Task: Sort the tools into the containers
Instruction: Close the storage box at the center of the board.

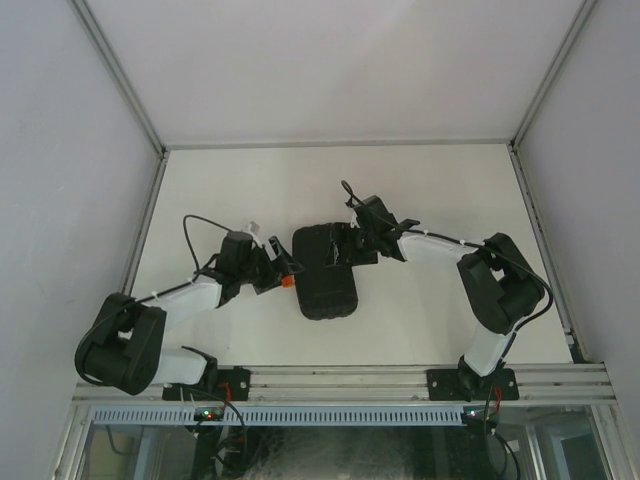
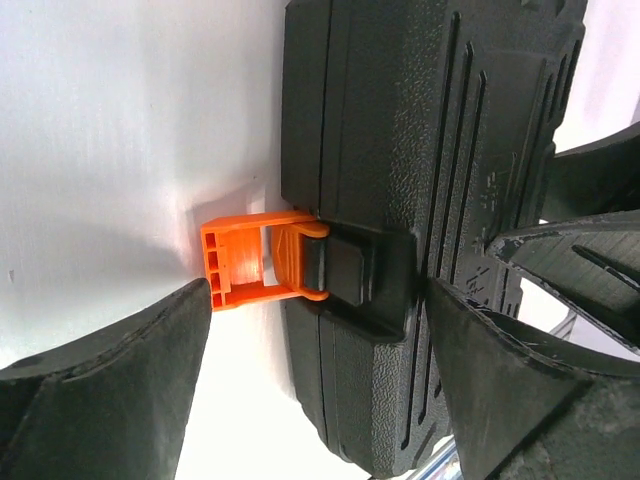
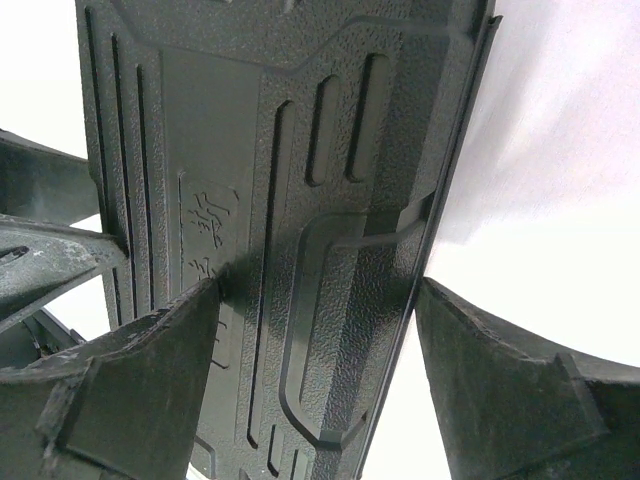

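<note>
Case (image 1: pixel 325 278) shut, flat at table (image 1: pixel 430 190) centre; we judge it stiff, bulky, textured. Left gripper (image 2: pixel 318 290) jaws apart astride orange latch (image 2: pixel 245 262), our best hold. Right gripper (image 3: pixel 318 290) straddles case edge; clamped or not, we cannot tell.

Closed black case (image 1: pixel 325 272), orange latch (image 2: pixel 250 262) flipped out
</note>
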